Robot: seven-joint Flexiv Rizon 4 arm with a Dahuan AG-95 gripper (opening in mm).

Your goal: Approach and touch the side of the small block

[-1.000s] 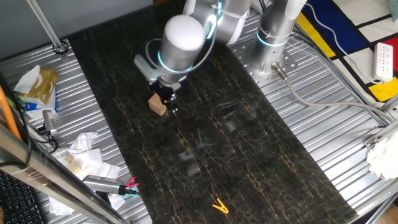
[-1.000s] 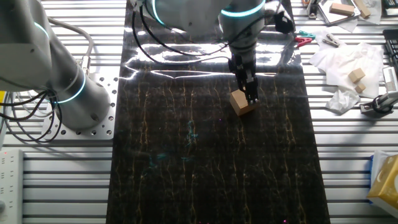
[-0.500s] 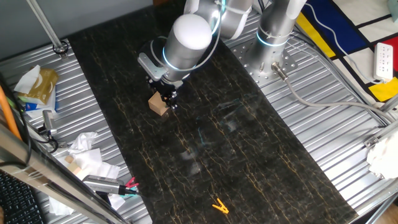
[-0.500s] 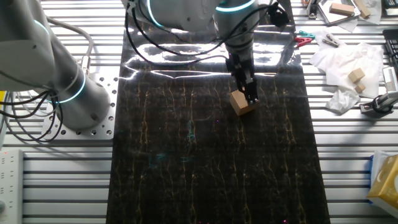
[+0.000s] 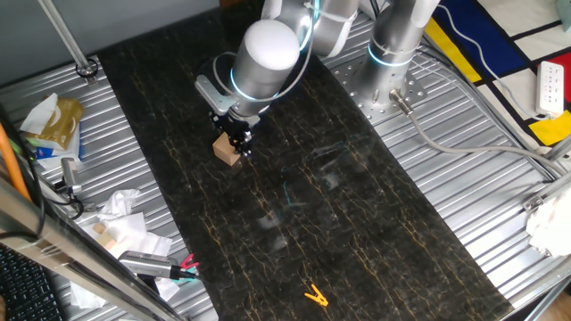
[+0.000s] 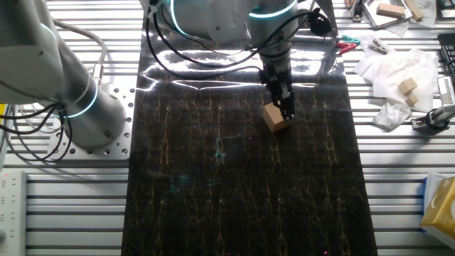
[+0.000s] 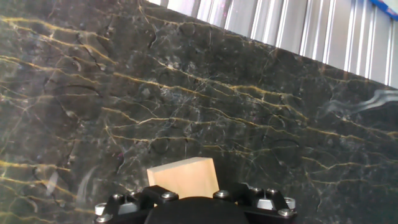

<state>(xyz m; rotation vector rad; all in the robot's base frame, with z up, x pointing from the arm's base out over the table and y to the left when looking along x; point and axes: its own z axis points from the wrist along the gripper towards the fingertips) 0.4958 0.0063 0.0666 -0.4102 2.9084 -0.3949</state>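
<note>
The small block is a plain light-brown wooden cube on the dark marbled mat. My gripper points down right beside it, its narrow black fingers together against the block's right side. In the other fixed view the gripper stands at the block's upper right edge, touching or nearly touching. In the hand view the block shows just above the hand's dark housing; the fingertips are hidden there.
A yellow-orange clip lies on the mat's near end. Crumpled paper with tiny pale blocks and tools lie left of the mat, also showing in the other fixed view. The arm's base stands right of the mat.
The wrist has shifted slightly while the fingertips stayed at the block's side. The block has not moved.
</note>
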